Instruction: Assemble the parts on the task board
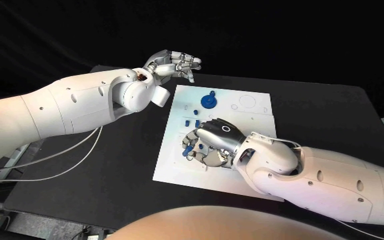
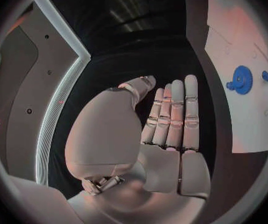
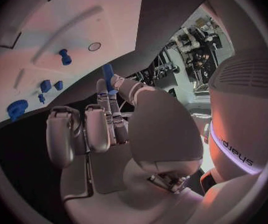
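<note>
You've got the right hand down over the near-left part of the task board, and in the right wrist view a slim blue part is pinched btwn its thumb and a fingertip, so it's gripping that piece, other fingers curled in beside it. That part looks like a short pin or peg; its long axis runs roughly along the fingers, free end pointing away from the palm toward the board edge, tho the lower end is hidden by the fingers so you can't tell its full shape. Judging by looks it's light, stiff plastic and prob smooth, so it'll slip or twist if you squeeze off-centre: keep hold mid-shaft, leave the tip free for seating. Left hand is up off the table beyond the board's far-left corner, holding nothing; in its wrist view the fingers lie side by side, thumb apart, i.e. empty and part open. On the board, the blue gear sits flat near the far-left area, w/ a few small blue parts just nearer, btwn gear and right hand. Gear's rigid, toothed rim gives grip; take it across the rim, not the face.
</note>
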You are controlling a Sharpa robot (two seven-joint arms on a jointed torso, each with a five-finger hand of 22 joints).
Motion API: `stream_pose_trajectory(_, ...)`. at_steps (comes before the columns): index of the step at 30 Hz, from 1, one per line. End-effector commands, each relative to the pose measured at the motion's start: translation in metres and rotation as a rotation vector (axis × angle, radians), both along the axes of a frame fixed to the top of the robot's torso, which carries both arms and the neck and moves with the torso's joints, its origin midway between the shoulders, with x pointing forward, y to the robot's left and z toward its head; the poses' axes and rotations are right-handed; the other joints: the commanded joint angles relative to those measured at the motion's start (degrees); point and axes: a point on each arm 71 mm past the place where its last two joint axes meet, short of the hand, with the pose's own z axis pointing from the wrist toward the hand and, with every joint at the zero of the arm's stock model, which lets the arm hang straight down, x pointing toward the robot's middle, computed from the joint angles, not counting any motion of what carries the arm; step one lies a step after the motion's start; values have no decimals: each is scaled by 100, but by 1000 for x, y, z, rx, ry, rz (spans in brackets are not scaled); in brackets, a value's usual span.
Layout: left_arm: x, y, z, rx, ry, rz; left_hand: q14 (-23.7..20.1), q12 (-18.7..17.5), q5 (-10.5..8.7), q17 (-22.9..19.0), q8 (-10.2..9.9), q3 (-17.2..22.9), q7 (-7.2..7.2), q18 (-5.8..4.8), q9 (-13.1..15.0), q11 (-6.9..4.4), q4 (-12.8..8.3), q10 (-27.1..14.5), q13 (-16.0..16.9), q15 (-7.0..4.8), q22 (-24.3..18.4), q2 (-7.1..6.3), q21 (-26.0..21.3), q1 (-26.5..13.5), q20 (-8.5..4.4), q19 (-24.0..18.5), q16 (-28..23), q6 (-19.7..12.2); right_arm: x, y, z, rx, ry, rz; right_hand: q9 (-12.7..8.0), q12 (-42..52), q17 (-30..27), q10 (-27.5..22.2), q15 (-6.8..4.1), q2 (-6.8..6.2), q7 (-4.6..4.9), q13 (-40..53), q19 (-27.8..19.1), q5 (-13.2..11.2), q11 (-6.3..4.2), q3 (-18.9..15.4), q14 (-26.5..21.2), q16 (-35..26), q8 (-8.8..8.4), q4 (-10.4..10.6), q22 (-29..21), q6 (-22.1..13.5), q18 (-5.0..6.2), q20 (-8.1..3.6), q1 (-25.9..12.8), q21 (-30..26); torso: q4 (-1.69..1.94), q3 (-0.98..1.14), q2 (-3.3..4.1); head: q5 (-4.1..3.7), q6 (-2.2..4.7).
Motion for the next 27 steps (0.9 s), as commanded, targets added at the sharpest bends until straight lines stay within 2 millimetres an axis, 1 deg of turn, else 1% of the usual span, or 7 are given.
stream_pose_trajectory(1,-1,-2,1,-15,3,-18,-7,-15,-8,-6,22,-8,-6,71,-6,-12,6,-45,-9,26,-7,64,-26,8,-1,23,-39,-43,0,1,-6,-23,1,18,226,-19,-2,36,-54,34,14,6,146,30,18,1,210,17,93,-23,982,22,-94,-40,8,-20,-5,8,-1,8,-23)
stream_pose_trajectory(3,-1,-2,1,-15,3,-18,-7,-15,-8,-6,22,-8,-6,71,-6,-12,6,-45,-9,26,-7,64,-26,8,-1,23,-39,-43,2,1,-9,-39,3,16,228,-21,-1,37,-53,32,15,7,148,30,19,0,210,18,94,-25,984,21,-94,-39,6,-17,-4,13,-3,14,-34)
stream_pose_trajectory(10,-1,-2,0,-14,3,-16,-7,-13,-8,-6,24,-12,-6,70,-7,-11,14,-50,-10,28,-11,68,-32,0,1,25,-41,-49,3,-1,-16,-81,3,14,236,-28,-7,34,-51,25,19,8,143,29,23,-4,208,15,98,-27,980,14,-92,-38,-6,-25,-12,12,-5,25,-54)
stream_pose_trajectory(14,-1,-2,0,-14,4,-17,-7,-13,-8,-6,24,-12,-6,70,-7,-11,14,-50,-10,28,-11,68,-32,0,1,25,-41,-49,4,-2,-19,-107,-1,9,236,-28,-7,34,-51,25,19,8,143,29,23,-4,208,15,98,-27,980,14,-92,-38,-6,-25,-7,12,-5,24,-67)
stream_pose_trajectory(27,-1,0,0,-13,4,-13,-8,-12,-8,-6,25,-15,-6,70,-7,-10,21,-53,-11,29,-14,72,-36,-6,2,26,-42,-52,4,-2,-21,-134,-11,6,243,-34,-9,35,-48,22,21,9,141,26,26,-6,208,16,102,-27,978,7,-92,-37,-18,-28,-8,9,-3,27,-81)
